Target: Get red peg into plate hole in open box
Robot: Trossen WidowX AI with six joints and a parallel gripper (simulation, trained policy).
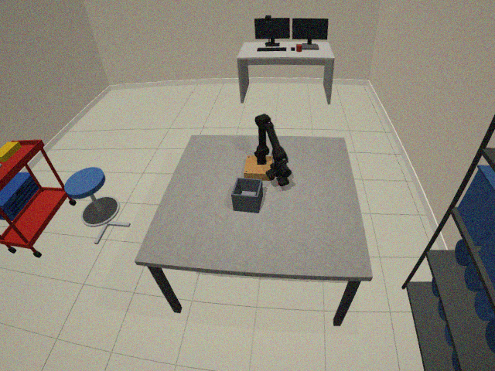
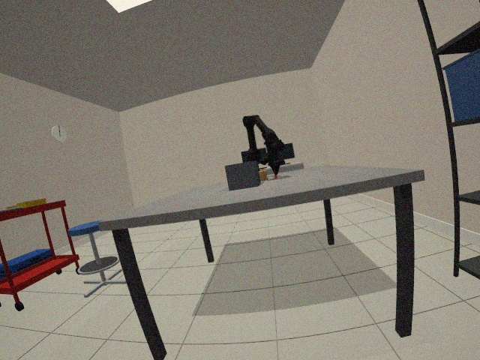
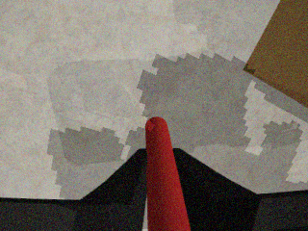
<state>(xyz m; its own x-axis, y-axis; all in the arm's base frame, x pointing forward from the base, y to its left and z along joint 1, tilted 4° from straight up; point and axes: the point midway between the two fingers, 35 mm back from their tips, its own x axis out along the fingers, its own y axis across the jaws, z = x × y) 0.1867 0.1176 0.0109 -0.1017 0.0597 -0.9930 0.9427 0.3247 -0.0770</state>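
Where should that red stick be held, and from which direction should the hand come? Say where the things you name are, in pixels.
I'd grip the red peg [image 2: 275, 177] [image 3: 164, 168] around its upper part, coming from above. It is slim, round and roughly upright, so opposite sides suit two fingers, and its lower end stays free for a hole. The hand [image 2: 276, 172] [image 3: 159, 156] already points down, closed on it that way.
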